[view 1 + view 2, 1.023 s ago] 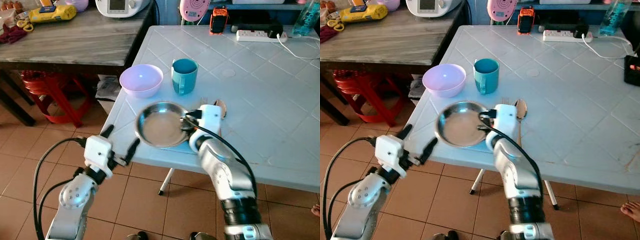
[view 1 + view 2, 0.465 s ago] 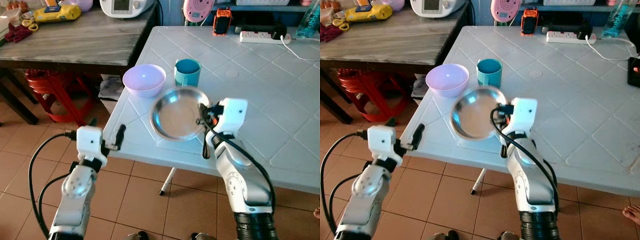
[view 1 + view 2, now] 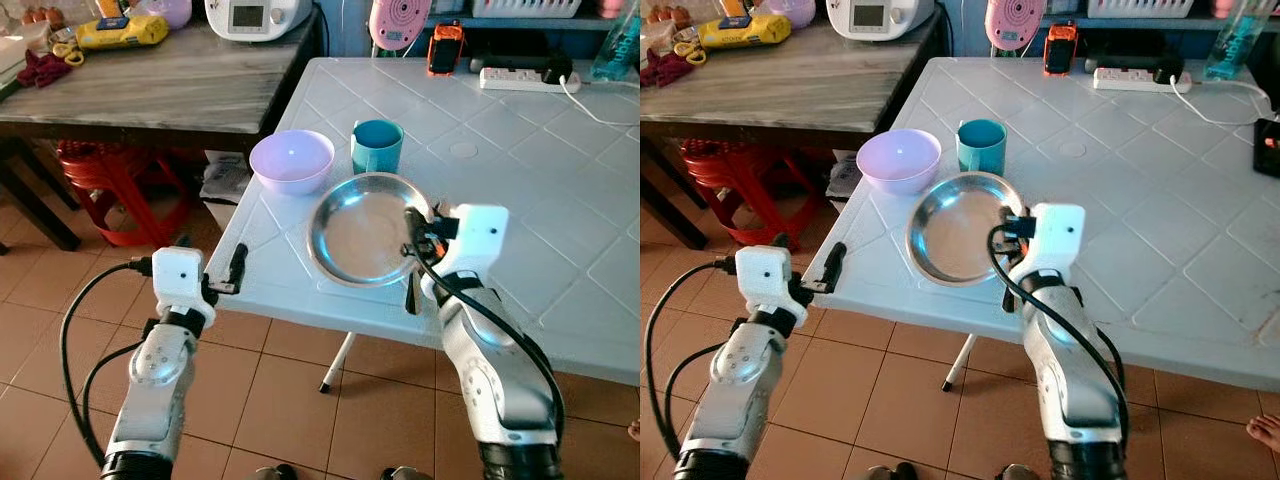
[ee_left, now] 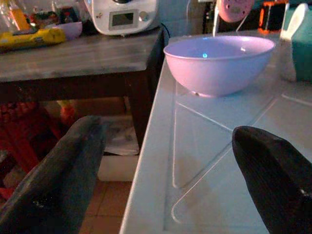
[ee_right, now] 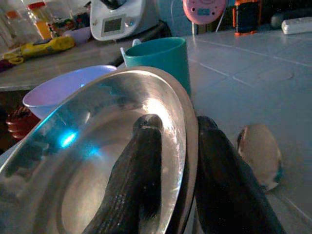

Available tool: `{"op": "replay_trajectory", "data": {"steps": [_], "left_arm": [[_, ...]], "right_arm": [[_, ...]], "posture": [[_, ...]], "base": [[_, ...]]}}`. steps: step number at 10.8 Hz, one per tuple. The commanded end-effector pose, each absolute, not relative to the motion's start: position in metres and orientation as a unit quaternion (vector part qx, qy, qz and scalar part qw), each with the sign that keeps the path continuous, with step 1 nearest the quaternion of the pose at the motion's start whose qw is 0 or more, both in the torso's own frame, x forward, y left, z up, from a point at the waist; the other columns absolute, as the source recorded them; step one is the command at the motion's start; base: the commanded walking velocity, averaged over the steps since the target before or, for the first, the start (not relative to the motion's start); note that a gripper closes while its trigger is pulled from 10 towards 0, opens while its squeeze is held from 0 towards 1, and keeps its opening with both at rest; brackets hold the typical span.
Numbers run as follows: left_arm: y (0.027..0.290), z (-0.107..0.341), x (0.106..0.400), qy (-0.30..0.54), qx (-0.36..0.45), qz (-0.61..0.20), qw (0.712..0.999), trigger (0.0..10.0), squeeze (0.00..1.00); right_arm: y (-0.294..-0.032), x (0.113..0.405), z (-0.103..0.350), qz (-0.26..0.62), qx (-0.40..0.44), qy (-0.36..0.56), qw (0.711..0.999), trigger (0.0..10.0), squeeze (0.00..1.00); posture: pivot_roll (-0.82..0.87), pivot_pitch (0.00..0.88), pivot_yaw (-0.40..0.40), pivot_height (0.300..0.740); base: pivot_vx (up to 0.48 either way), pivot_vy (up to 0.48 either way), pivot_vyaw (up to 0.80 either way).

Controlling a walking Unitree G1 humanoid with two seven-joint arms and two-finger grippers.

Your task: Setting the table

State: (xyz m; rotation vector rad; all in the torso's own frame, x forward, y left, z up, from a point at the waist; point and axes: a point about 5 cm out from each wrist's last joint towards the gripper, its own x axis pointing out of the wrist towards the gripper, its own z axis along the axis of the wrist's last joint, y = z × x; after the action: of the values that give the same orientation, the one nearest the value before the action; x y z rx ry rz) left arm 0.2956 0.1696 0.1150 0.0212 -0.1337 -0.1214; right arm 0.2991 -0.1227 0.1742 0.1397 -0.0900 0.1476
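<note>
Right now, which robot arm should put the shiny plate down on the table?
The right. Its end effector already pinches the plate by the rim, tilted up over the table. The left end effector hangs open and empty off the table's edge.

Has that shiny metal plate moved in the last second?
Yes. The metal plate, pinched at its rim by the right end effector, has been lifted and tilted, ending nearer the teal mug.

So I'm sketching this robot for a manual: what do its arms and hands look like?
Both arms are silver, rounded metal segments, with a ribbed black cuff low on the right one. Each ends in a white boxy wrist block carrying two long black fingers: left hand, right hand. Black cables loop loosely from each wrist block back along the arm.
</note>
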Motion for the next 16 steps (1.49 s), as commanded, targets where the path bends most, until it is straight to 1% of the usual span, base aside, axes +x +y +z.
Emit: {"op": "replay_trajectory", "data": {"steps": [1,2,4,9,14,16], "left_arm": [[0.173,0.112,0.295,-0.058,0.006,-0.053,0.997,10.0,0.0],[0.17,0.112,0.296,-0.06,0.004,-0.057,0.997,10.0,0.0],[0.168,0.113,0.297,-0.062,0.003,-0.062,0.996,10.0,0.0],[0.164,0.113,0.299,-0.065,0.004,-0.072,0.995,10.0,0.0],[0.16,0.113,0.298,-0.067,0.002,-0.076,0.995,10.0,0.0],[0.158,0.113,0.298,-0.067,0.002,-0.078,0.995,10.0,0.0]], "right_arm": [[-0.121,0.296,0.18,0.077,0.074,-0.062,0.992,10.0,0.0],[-0.121,0.297,0.181,0.078,0.072,-0.064,0.992,10.0,0.0],[-0.121,0.298,0.181,0.077,0.072,-0.067,0.992,10.0,0.0],[-0.118,0.297,0.181,0.078,0.071,-0.071,0.992,10.0,0.0],[-0.118,0.298,0.183,0.076,0.07,-0.076,0.992,10.0,0.0],[-0.119,0.299,0.182,0.075,0.07,-0.078,0.992,10.0,0.0]], "posture": [[-0.11,0.103,0.106,0.74],[-0.12,0.104,0.102,0.74],[-0.12,0.101,0.108,0.74],[-0.12,0.102,0.113,0.74],[-0.12,0.105,0.111,0.74],[-0.11,0.102,0.112,0.74]], "base": [[0.0,0.307,0.0],[0.0,0.382,0.0],[0.0,0.444,-0.68],[0.0,0.46,0.0],[0.0,0.466,-0.48],[0.0,0.465,0.0]]}}
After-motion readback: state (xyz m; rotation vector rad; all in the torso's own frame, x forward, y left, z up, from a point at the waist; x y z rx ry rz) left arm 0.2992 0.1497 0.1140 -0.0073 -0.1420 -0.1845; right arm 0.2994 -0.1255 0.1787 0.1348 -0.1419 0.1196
